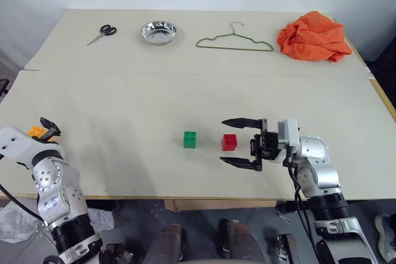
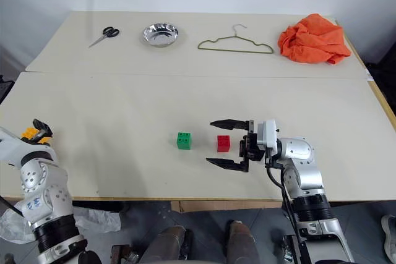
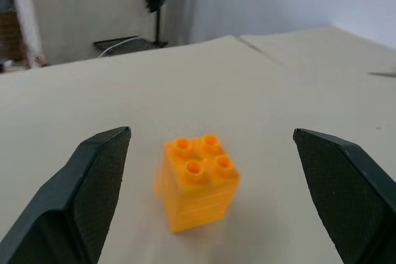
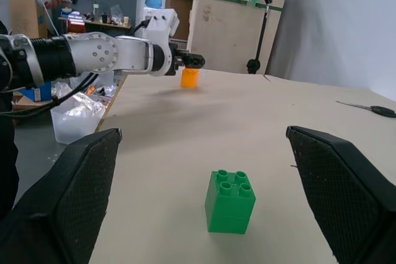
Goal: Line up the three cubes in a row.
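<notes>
**Left wrist view: orange-yellow cube between spread fingers; three cubes not yet in a row**

1. Left gripper (image 3: 210, 183): I read its two black fingers as spread wide, holding nothing. It sits at the table's left edge, near the front left corner.
2. Orange-yellow cube (image 3: 198, 180): upright, studs up, resting on the table between those fingers and touching neither. From the head camera I see it partly hidden behind the left gripper at the left edge.
3. Right gripper (image 1: 238, 143): fingers wide apart, pointing leftward along the table, low over the front part, right of centre. I see nothing gripped.
4. Red cube (image 1: 229, 142): on the table between the right gripper's fingertips, apart from both.
5. Green cube (image 1: 190, 140): just beside the red one on its left, a small gap between them, studs up; in the right wrist view it stands ahead of the open fingers.
6. Table (image 1: 124, 103): pale, a seam running across it.
7. Along the far edge, left to right: scissors (image 1: 102, 33), metal bowl (image 1: 159, 32), wire hanger (image 1: 235, 41), orange cloth (image 1: 314, 36) at the far right corner.
</notes>
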### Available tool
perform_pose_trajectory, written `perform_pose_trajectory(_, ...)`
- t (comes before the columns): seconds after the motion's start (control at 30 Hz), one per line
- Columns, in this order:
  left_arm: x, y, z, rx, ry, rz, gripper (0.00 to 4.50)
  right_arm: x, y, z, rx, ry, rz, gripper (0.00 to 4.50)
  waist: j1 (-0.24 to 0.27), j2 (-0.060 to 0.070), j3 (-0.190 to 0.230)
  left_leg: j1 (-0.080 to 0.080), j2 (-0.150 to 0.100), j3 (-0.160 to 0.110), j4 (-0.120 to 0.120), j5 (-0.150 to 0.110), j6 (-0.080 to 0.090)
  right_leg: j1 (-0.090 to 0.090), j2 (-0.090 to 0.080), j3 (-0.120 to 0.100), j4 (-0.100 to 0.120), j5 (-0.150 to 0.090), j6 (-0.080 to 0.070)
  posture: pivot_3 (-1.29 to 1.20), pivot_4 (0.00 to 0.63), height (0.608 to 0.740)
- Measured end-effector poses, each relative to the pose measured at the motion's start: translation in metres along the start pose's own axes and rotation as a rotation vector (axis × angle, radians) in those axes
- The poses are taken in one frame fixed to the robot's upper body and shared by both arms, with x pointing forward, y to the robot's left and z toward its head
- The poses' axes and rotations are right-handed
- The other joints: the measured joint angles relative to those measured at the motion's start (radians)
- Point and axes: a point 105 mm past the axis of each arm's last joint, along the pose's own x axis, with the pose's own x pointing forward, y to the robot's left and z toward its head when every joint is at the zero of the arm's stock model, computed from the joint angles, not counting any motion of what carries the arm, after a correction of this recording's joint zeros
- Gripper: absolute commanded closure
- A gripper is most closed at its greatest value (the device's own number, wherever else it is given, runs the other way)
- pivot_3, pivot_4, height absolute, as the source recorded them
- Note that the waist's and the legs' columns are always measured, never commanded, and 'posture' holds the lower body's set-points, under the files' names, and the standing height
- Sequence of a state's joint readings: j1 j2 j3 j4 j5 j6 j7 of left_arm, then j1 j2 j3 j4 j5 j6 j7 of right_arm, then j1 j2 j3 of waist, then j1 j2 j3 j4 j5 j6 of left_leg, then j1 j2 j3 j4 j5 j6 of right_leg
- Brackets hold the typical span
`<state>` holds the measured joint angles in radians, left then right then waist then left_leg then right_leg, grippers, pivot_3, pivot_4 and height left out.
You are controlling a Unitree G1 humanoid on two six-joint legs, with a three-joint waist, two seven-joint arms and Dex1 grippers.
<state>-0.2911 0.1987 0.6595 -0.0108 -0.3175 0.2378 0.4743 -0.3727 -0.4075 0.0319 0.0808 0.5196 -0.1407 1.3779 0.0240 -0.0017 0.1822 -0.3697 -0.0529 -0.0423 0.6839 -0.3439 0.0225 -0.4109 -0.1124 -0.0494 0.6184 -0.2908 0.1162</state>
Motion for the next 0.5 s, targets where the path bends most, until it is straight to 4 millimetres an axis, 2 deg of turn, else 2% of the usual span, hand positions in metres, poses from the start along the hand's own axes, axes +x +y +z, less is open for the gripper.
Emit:
perform_pose_trajectory(0.1,0.006,-0.003,-0.005,-0.001,0.020,0.015,0.03,-0.001,0.001,-0.001,0.015,0.006,-0.007,0.00,0.000,-0.001,0.000,0.000,0.000,0.000,0.000,0.000,0.000,0.000,0.000,0.000,0.000,0.000,0.000,0.00,0.150,0.740)
perform_pose_trajectory(0.3,0.014,-0.004,-0.002,0.014,0.022,0.018,0.03,-0.001,0.000,-0.001,0.022,0.011,-0.021,0.00,0.000,-0.001,0.000,0.000,0.000,0.000,0.000,0.000,0.000,0.000,0.000,0.000,0.000,0.000,0.000,0.00,0.150,0.740)
perform_pose_trajectory(0.4,0.016,-0.002,-0.010,0.022,0.053,0.027,0.65,-0.001,0.001,-0.002,0.028,0.012,-0.030,0.00,0.000,-0.001,-0.001,0.000,0.000,0.000,0.000,0.000,0.000,0.000,0.000,0.000,0.000,0.000,0.000,0.00,0.150,0.740)
perform_pose_trajectory(0.5,0.016,-0.002,-0.013,0.024,0.062,0.028,1.55,-0.001,0.001,-0.001,0.030,0.013,-0.032,0.00,0.000,-0.001,0.000,0.000,0.000,0.000,0.000,0.000,0.000,0.000,0.000,0.000,0.000,0.000,0.000,0.00,0.150,0.740)
